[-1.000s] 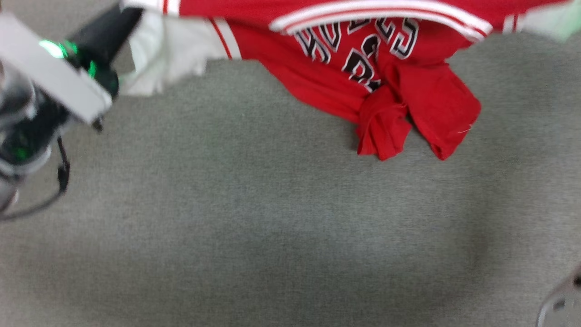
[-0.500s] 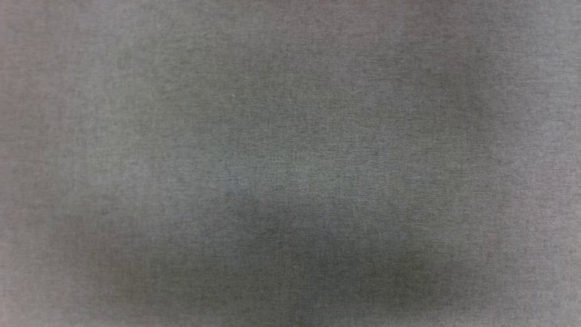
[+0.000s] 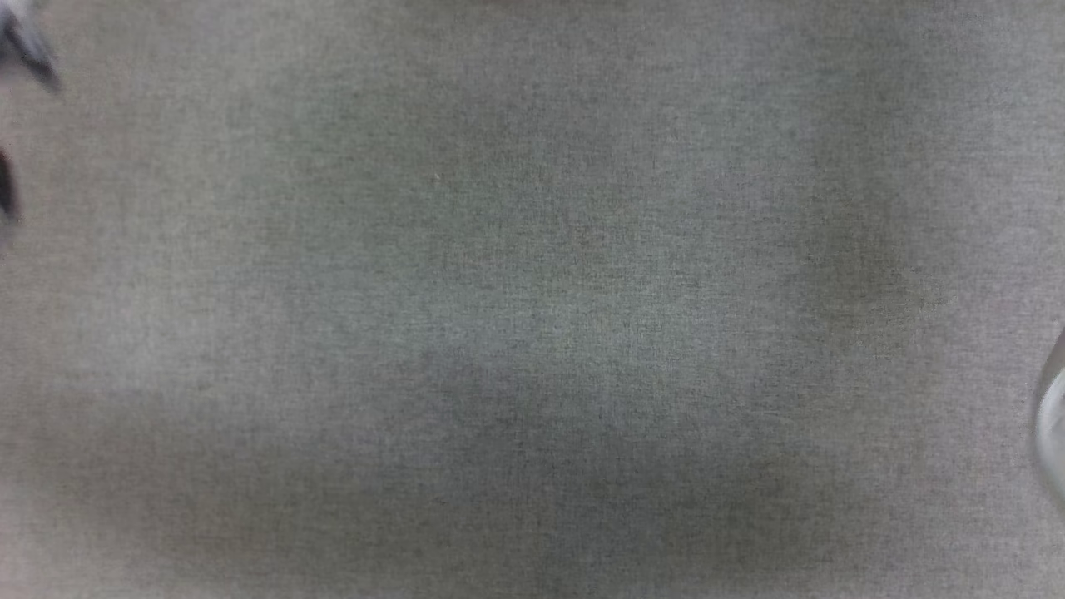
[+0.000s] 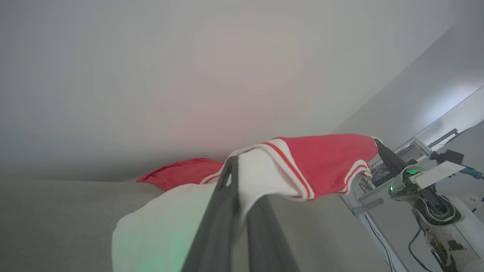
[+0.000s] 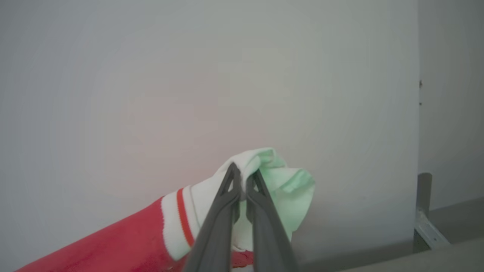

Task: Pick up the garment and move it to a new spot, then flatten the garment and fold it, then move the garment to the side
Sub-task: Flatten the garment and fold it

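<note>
The garment is a red jersey with white sleeves and red-striped trim, stretched in the air between my two grippers above the grey cloth-covered table. In the left wrist view, my left gripper is shut on a white sleeve, and the red body sags down to the table behind it. At the garment's far end in that view, my right gripper pinches the other sleeve. The right wrist view shows my right gripper shut on a bunched white sleeve of the garment.
A plain white wall stands behind the table. The table's right edge with a metal frame and cables runs beside my right arm. A grey post stands at the table's far corner. A blurred dark part sits at the head view's left edge.
The head picture has shifted: the garment and my left arm at its top a second ago are out of it, leaving bare grey cloth. Both grippers stay shut.
</note>
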Robot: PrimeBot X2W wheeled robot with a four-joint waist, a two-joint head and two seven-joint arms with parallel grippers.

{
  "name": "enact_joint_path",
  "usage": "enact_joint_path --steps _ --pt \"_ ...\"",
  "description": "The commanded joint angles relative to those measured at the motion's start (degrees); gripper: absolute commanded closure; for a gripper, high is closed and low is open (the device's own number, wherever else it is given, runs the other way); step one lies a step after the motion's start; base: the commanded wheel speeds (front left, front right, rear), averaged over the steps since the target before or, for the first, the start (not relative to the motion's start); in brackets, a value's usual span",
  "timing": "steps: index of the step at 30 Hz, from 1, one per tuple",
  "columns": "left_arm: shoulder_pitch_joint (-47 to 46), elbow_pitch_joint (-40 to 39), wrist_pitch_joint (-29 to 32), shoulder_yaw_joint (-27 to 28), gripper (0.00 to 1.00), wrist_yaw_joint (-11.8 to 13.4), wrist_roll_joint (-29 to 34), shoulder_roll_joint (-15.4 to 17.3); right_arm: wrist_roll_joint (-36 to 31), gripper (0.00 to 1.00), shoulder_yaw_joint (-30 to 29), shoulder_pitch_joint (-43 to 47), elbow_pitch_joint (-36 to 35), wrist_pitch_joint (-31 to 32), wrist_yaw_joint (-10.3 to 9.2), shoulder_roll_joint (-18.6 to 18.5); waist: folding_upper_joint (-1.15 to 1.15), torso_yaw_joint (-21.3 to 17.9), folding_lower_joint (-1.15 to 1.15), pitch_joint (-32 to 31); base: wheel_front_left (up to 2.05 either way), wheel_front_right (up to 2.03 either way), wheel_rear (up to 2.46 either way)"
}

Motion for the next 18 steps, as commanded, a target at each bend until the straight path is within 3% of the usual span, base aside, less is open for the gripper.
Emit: enact_joint_path --steps 1,4,8,14,18 --pt "4.75 -3.05 -0.34 0.46 1.00 0.17 0.36 1.53 1.61 1.00 1.25 5.09 -3.27 1.59 -0.10 -0.66 0.00 0.31 0.00 -1.17 0.00 0.00 0.00" --pt "13.07 -9.47 -0.61 1.79 1.00 0.16 0.03 2.84 4.91 1.00 4.47 15.89 -12.02 7.11 -0.09 -0.57 0.00 0.39 0.00 -2.69 0.00 0.00 0.00" --pt "23.86 -16.24 -3.55 2.48 1.00 0.16 2.28 4.61 8.35 1.00 8.12 33.33 -29.01 17.41 -0.08 -0.48 0.00 0.43 0.00 -5.22 0.00 0.00 0.00" --pt "37.82 -22.17 -10.48 3.78 1.00 0.16 3.22 6.47 11.60 1.00 7.33 58.57 -55.07 31.73 -0.08 -0.47 0.00 0.55 0.00 -8.99 0.00 0.00 0.00" --pt "46.19 -24.55 -14.04 4.78 1.00 0.16 3.34 7.92 14.34 1.00 6.59 70.02 -65.52 37.37 -0.09 -0.49 0.00 0.49 0.00 -10.43 0.00 0.00 0.00"
